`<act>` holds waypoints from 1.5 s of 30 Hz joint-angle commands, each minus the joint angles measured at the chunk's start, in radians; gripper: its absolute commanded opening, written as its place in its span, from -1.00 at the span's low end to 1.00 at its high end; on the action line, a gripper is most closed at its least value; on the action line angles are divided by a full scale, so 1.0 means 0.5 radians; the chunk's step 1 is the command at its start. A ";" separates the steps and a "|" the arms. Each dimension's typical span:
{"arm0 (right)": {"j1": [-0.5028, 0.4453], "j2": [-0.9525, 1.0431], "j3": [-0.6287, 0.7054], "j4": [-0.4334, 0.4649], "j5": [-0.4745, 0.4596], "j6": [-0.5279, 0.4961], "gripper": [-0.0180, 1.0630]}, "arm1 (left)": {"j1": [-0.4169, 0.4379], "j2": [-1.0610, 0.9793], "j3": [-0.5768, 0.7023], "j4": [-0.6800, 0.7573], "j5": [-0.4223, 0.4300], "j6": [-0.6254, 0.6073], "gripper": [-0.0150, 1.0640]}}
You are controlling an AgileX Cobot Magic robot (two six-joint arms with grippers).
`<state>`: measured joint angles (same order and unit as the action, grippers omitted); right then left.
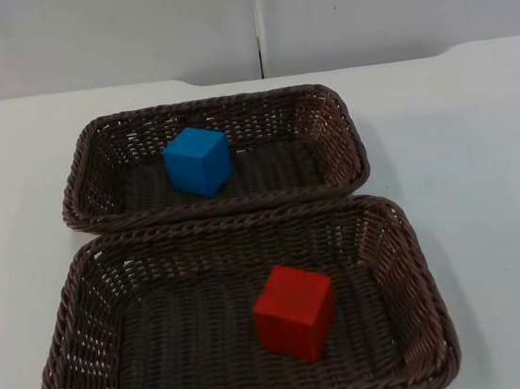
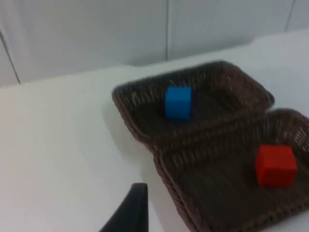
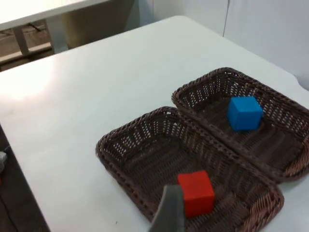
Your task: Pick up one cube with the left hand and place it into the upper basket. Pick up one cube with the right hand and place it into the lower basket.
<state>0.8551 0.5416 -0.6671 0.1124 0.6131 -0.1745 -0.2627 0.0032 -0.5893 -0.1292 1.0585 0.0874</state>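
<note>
The lower basket [image 1: 76, 321] on your white desk [image 1: 482, 148] already holds the red cube [image 1: 294, 311], and the upper basket [image 1: 94, 158], touching it, holds the blue cube [image 1: 198, 161]. By my reading both placements are done; whether the left tool [image 2: 133, 208] and right tool [image 3: 169, 212], the left outside the baskets and the right by the red cube, are released or clenched I cannot tell.

blue cube [image 1: 197, 161] in upper basket [image 1: 86, 168]; red cube [image 1: 294, 312] in lower basket [image 1: 68, 332].

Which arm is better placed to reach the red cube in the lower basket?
Probably right: the right gripper aims near the red cube; the left gripper waits outside the lower basket.
</note>
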 commanded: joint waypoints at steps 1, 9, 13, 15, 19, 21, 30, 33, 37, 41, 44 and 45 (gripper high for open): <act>0.010 -0.074 0.025 -0.006 0.053 0.012 0.30 | -0.013 -0.006 0.022 -0.075 0.074 0.050 0.97; 0.010 -0.404 0.029 -0.082 0.316 0.130 0.30 | -0.013 -0.006 0.054 -0.140 0.087 0.246 0.97; 0.010 -0.559 0.029 -0.251 0.439 0.289 0.30 | -0.013 -0.006 0.097 -0.128 0.066 0.215 0.97; 0.010 -0.675 0.029 -0.362 0.568 0.387 0.30 | -0.013 -0.006 0.190 -0.112 0.040 0.140 0.97; 0.010 -0.816 0.051 -0.386 0.671 0.437 0.30 | -0.009 -0.006 0.186 -0.065 0.040 0.089 0.97; 0.010 -0.863 0.066 -0.386 0.701 0.437 0.30 | -0.009 -0.006 0.186 -0.052 0.040 0.085 0.97; 0.010 -1.083 0.261 -0.396 0.861 0.499 0.30 | -0.009 -0.006 0.186 0.037 0.040 0.041 0.97; 0.010 -1.083 0.287 -0.444 0.942 0.513 0.30 | -0.009 -0.006 0.186 0.042 0.036 0.037 0.97; 0.010 -1.083 0.302 -0.481 0.934 0.544 0.30 | -0.009 -0.006 0.186 0.042 0.036 0.037 0.97; 0.010 -1.083 0.302 -0.481 0.934 0.544 0.30 | -0.009 -0.006 0.186 0.042 0.036 0.037 0.97; 0.010 -1.083 0.302 -0.481 0.934 0.544 0.30 | -0.009 -0.006 0.186 0.042 0.036 0.037 0.97; 0.010 -1.083 0.302 -0.481 0.934 0.544 0.30 | -0.009 -0.006 0.186 0.042 0.036 0.037 0.97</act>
<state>0.8551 0.0042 -0.5173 -0.1236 1.0832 0.0940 -0.2627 0.0032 -0.5002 -0.1091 1.0869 0.1145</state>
